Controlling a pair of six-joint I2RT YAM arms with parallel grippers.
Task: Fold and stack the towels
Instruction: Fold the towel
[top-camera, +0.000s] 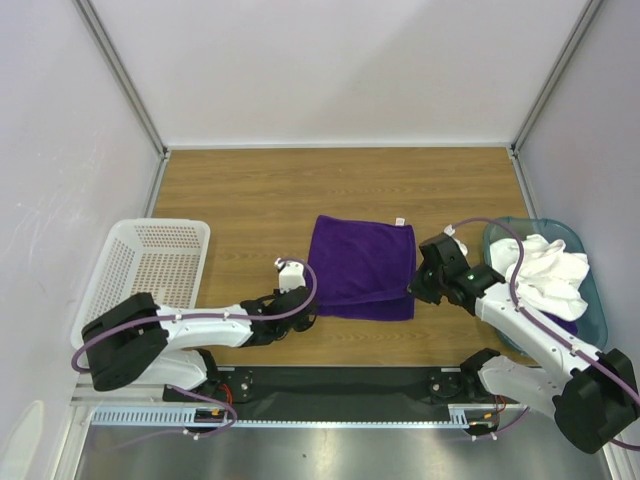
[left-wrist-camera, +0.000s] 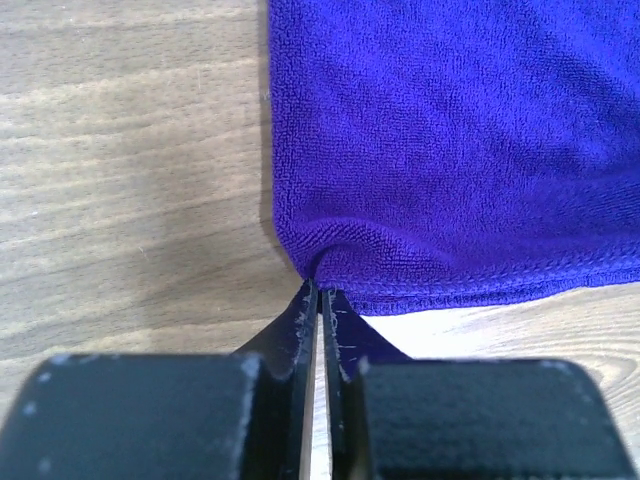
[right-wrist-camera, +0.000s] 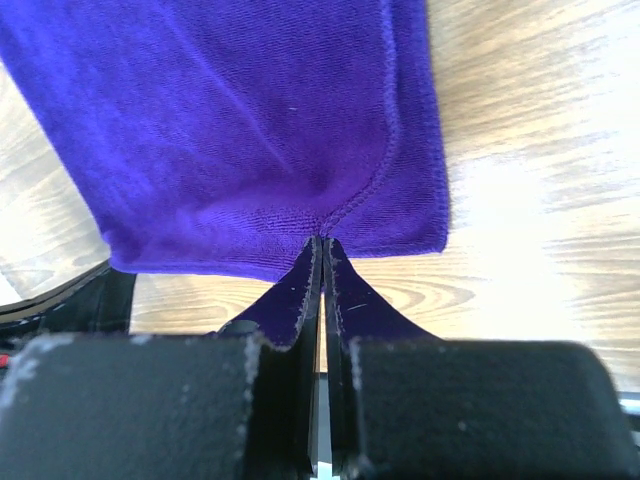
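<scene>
A deep-purple towel (top-camera: 362, 266) lies folded flat on the wooden table, its small white tag (top-camera: 400, 222) at the far right corner. My left gripper (top-camera: 306, 300) is at the towel's near left corner, and in the left wrist view its jaws (left-wrist-camera: 320, 288) are shut on the puckered edge of the towel (left-wrist-camera: 450, 150). My right gripper (top-camera: 414, 286) is at the towel's right edge. The right wrist view shows this gripper (right-wrist-camera: 322, 242) pinching the hem of the towel (right-wrist-camera: 230, 130). A crumpled white towel (top-camera: 545, 272) fills the teal bin.
The teal bin (top-camera: 594, 300) stands at the right by the right arm, with a bit of purple cloth (top-camera: 562, 323) showing under the white towel. A white perforated basket (top-camera: 150, 262) sits at the left. White walls enclose the table on three sides.
</scene>
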